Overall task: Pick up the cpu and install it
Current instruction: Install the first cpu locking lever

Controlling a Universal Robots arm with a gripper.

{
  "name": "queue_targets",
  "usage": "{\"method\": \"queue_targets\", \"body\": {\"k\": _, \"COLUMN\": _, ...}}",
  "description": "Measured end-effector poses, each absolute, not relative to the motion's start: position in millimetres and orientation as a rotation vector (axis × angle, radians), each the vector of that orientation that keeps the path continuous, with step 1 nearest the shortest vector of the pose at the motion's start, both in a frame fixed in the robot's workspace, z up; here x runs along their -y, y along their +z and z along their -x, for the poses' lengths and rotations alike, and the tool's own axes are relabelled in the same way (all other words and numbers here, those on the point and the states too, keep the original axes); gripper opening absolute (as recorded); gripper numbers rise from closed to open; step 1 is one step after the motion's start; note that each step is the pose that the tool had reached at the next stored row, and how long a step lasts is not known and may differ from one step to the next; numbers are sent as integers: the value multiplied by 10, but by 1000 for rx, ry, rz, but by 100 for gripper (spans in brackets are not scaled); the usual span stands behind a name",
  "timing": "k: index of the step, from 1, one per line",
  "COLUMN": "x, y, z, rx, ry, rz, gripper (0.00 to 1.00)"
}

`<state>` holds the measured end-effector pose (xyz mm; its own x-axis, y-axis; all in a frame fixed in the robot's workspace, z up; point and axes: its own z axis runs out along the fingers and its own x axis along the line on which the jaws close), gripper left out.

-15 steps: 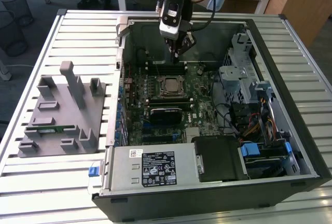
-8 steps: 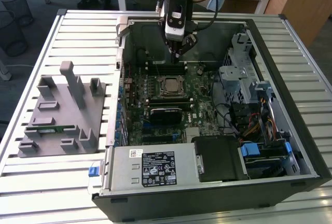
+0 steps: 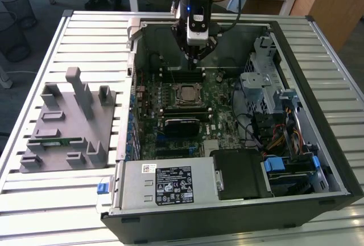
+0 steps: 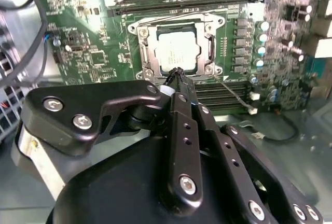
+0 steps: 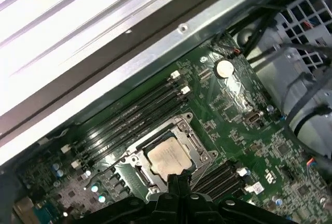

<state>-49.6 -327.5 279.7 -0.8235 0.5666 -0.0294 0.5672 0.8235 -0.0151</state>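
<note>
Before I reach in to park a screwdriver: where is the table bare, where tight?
Bare slats of the table lie between the grey fixture tray and the near edge, and beside the computer case on the exterior view's right. Crowded: inside the case, where the tool hangs near the cpu.

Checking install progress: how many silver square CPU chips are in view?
1. The pale silver square cpu lies in the metal-framed socket on the green motherboard, by the black gripper. Slots of the grey tray could hide another.
</note>
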Motion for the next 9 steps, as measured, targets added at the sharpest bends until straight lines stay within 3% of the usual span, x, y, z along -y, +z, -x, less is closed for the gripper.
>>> {"method": "queue_targets", "body": {"k": 9, "x": 3275, "y": 2786, "z": 496, "rx": -3041, "ry": -33, "rz": -678, "gripper": 11}}
